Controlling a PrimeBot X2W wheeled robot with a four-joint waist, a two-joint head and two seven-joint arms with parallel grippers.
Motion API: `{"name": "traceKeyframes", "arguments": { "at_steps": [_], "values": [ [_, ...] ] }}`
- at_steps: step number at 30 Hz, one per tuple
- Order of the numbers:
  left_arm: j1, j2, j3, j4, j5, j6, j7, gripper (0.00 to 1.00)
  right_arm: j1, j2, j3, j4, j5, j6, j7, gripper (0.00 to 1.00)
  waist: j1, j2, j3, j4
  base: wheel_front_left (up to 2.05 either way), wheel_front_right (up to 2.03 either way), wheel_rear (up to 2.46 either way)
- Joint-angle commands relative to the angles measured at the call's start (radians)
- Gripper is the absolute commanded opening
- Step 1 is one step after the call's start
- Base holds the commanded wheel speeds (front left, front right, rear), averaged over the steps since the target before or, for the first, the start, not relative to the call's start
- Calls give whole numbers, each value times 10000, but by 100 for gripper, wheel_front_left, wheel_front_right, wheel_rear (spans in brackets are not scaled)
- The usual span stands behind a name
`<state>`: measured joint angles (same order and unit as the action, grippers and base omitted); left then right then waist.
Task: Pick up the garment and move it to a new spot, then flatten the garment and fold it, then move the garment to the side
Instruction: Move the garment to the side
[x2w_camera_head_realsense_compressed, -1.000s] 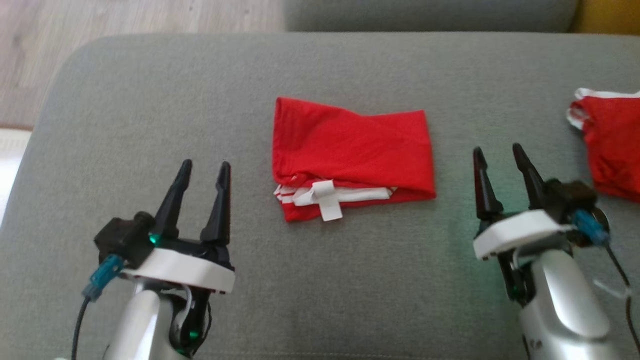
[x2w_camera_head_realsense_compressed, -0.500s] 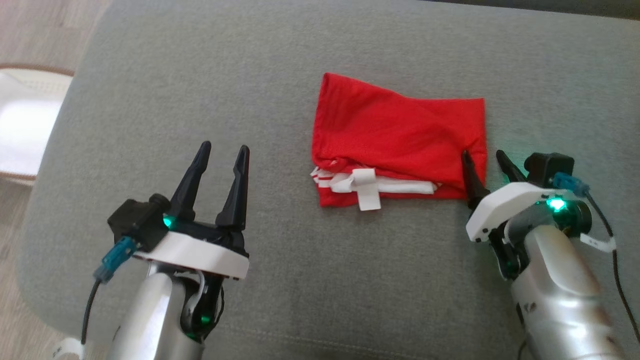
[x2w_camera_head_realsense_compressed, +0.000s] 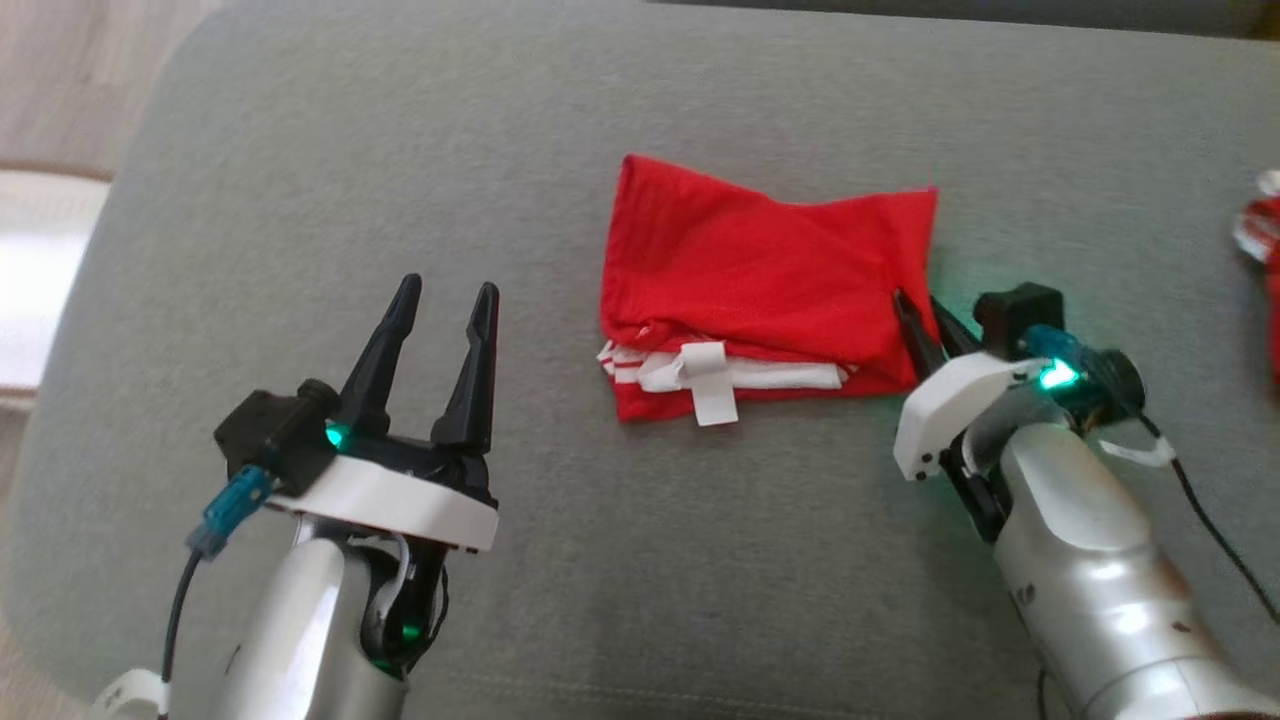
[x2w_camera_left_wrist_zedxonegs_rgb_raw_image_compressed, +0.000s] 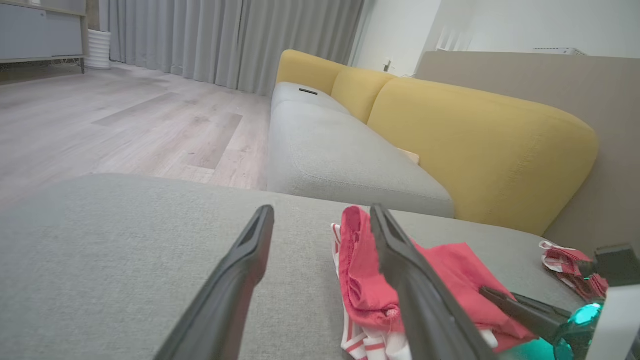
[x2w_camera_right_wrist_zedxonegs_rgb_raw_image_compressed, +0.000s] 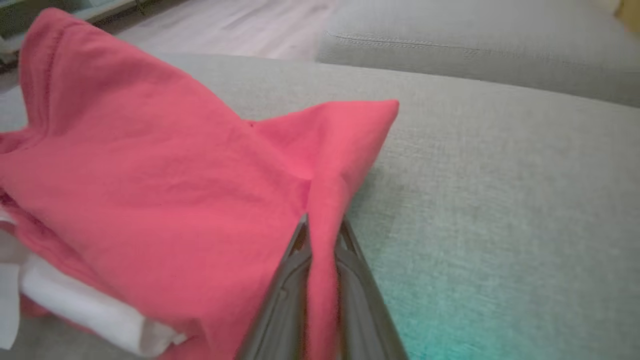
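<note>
The garment (x2w_camera_head_realsense_compressed: 760, 280) is red with white trim and lies folded in the middle of the grey cushion (x2w_camera_head_realsense_compressed: 400, 150). My right gripper (x2w_camera_head_realsense_compressed: 915, 305) is shut on the garment's right edge. In the right wrist view a ridge of red cloth (x2w_camera_right_wrist_zedxonegs_rgb_raw_image_compressed: 322, 235) is pinched between the two fingers. My left gripper (x2w_camera_head_realsense_compressed: 445, 290) stands open to the left of the garment, apart from it. The left wrist view has the garment (x2w_camera_left_wrist_zedxonegs_rgb_raw_image_compressed: 360, 270) behind the right finger (x2w_camera_left_wrist_zedxonegs_rgb_raw_image_compressed: 420, 300), with the right gripper (x2w_camera_left_wrist_zedxonegs_rgb_raw_image_compressed: 487, 292) at its far side.
A second red and white garment (x2w_camera_head_realsense_compressed: 1260, 225) lies at the cushion's right edge. A grey and yellow sofa (x2w_camera_left_wrist_zedxonegs_rgb_raw_image_compressed: 450, 130) stands beyond the cushion. Wooden floor (x2w_camera_head_realsense_compressed: 60, 70) lies past the cushion's rounded left edge.
My right gripper moved in to the garment's right edge and shut on it, bunching the cloth. The camera view shifted. The left gripper stayed open in place.
</note>
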<state>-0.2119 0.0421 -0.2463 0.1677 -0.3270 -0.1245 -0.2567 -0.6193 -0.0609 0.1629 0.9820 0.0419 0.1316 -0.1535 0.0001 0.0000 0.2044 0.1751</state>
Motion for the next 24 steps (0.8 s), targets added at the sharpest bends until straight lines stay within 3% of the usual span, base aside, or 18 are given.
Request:
{"name": "traceKeyframes", "arguments": {
  "at_steps": [1,2,10,17,24],
  "values": [
    [-314,82,281,-270,95,-61,-51,100,-549,40,301,-288,-473,-9,-285,0,-1,0,-247,-436,0,0,0],
    [-322,82,193,-289,140,-61,-51,100,-720,-102,497,-390,-932,-9,-403,0,-1,0,-356,-727,0,0,0],
    [-431,82,-389,-451,269,-61,-51,100,-1323,-1178,1396,-879,-1451,-9,-396,0,-1,0,-512,-1840,0,0,0],
    [-769,82,-789,-511,290,-61,-51,100,-2035,-3063,2003,-1342,-1096,-9,81,0,-1,0,-62,-2649,0,0,0],
    [-1178,91,-896,-462,413,-61,-51,100,-2561,-4828,1652,-1320,-775,-9,573,0,-1,0,820,-2894,0,0,0]
  ]
}}
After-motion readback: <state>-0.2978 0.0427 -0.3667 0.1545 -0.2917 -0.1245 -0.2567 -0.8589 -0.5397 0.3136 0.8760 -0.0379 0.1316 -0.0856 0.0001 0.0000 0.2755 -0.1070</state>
